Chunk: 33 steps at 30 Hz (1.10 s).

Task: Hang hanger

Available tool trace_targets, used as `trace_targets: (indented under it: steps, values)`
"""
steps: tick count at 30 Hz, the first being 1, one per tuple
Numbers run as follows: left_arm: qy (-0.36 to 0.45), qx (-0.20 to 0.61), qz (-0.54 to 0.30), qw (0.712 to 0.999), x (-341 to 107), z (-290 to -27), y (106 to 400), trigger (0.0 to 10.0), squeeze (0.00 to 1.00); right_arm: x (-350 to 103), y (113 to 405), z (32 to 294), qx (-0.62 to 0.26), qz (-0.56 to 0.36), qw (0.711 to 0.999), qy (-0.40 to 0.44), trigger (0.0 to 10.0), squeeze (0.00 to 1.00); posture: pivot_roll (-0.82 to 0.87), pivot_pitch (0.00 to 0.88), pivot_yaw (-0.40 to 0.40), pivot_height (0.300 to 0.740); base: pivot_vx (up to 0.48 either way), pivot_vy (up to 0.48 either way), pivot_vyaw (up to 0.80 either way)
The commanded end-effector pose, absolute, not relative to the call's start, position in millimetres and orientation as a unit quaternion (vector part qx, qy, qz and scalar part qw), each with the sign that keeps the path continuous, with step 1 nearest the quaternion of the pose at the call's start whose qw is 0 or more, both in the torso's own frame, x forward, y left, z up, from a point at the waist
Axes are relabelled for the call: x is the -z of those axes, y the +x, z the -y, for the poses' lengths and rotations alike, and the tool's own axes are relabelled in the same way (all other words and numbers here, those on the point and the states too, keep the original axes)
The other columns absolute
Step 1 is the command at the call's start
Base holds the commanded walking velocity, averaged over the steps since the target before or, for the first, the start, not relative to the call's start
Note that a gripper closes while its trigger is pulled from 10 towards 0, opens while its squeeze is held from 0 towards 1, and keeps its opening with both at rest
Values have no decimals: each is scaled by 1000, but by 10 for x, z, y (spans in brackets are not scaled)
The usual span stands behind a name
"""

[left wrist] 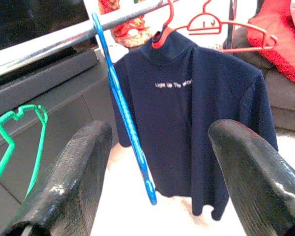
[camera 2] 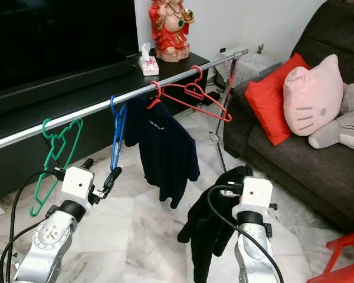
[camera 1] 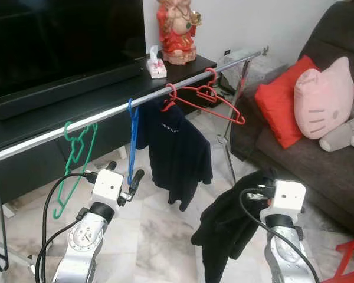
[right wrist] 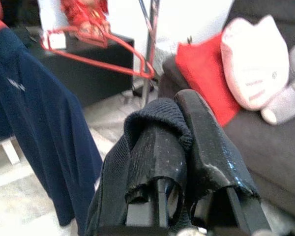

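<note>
With our right gripper [right wrist: 187, 147] clamped on a black garment [camera 1: 227, 227], our spread-fingered left gripper [left wrist: 157, 162] faced the blue hanger [camera 1: 131, 144]; taking it seemed next.

On my feed, a dark television [camera 1: 59, 35] stands on a low black table [camera 1: 109, 97], with a long black soundbar [camera 1: 65, 88] lying just in front of it. Toward the table's right end I see a red figurine [camera 1: 178, 26], and a tissue box [camera 1: 156, 66] just beside it. On the right is a dark sofa [camera 1: 336, 171] carrying a red cushion [camera 1: 280, 103], a pink cat-face cushion [camera 1: 324, 97] leaning against it, and a grey plush toy [camera 1: 348, 132]. The floor [camera 1: 159, 242] is pale marble tile. Something red [camera 1: 351, 259] juts in at the lower right corner; I can't tell what it is.
</note>
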<state>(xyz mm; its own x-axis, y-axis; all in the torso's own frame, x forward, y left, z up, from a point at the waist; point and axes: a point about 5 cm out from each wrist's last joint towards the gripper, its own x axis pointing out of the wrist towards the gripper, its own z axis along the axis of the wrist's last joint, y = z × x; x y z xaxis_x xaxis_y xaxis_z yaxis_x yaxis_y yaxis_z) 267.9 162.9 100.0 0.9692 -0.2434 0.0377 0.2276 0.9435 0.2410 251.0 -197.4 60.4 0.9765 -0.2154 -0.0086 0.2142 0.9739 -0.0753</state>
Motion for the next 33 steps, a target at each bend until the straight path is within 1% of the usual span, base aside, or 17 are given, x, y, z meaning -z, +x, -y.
trace_targets:
  steps: [1,7,12,19,33]
  values:
    - [113,129,38,984,-1032,-1571,2684,10000,0,-555,2467,2072,127,-14,991,-35,10000,0,-17,0,-32,740,0,0,0]
    - [112,128,35,985,-1025,-1553,2688,10000,0,-345,2362,2131,128,-52,989,-49,10000,0,-15,0,-35,740,0,0,0]
    - [110,127,33,985,-1023,-1545,2696,10000,0,-392,2393,2154,130,-37,990,-51,10000,0,-17,0,-34,740,0,0,0]
    - [111,134,31,984,-1012,-1518,2695,10000,0,-396,2420,2111,125,-30,990,-50,10000,0,-16,0,-31,740,0,0,0]
    - [116,121,25,985,-1012,-1562,2703,10000,0,-487,2492,2036,104,-6,993,-61,10000,0,-14,0,-33,740,282,0,0]
